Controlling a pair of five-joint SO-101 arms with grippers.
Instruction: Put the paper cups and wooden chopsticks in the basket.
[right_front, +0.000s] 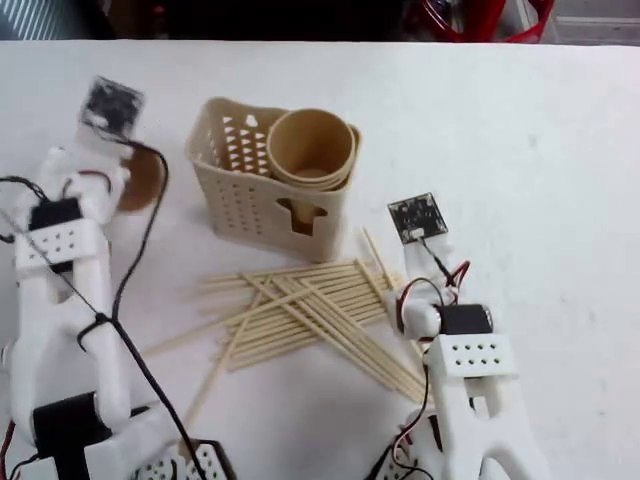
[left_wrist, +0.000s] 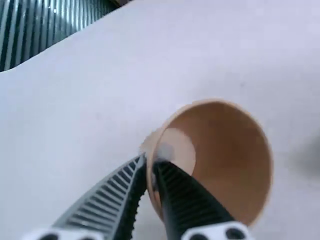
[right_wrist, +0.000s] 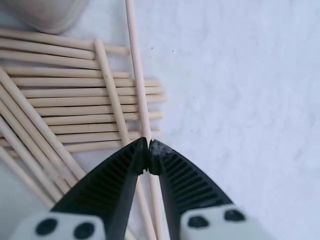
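High view: stacked paper cups (right_front: 312, 148) stand in the basket (right_front: 240, 210), and wooden chopsticks (right_front: 310, 310) lie heaped on the worktop (right_front: 520, 150) just in front. Left wrist view: the left tool (left_wrist: 150, 167) is clamped on a lone paper cup (left_wrist: 225, 150) by its wall. Right wrist view: the right tool (right_wrist: 148, 145) is shut, empty, above one chopstick (right_wrist: 136, 75).

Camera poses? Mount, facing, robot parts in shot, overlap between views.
High view: fixed above the table, looking down on basket, chopsticks, left arm and right arm.
Left wrist view: on the left wrist, looking along the left tool, shut on the rim of a paper cup.
Right wrist view: on the right wrist, looking down past the right tool, shut, empty, above one chopstick.
Shared: high and right wrist views both show the chopsticks.
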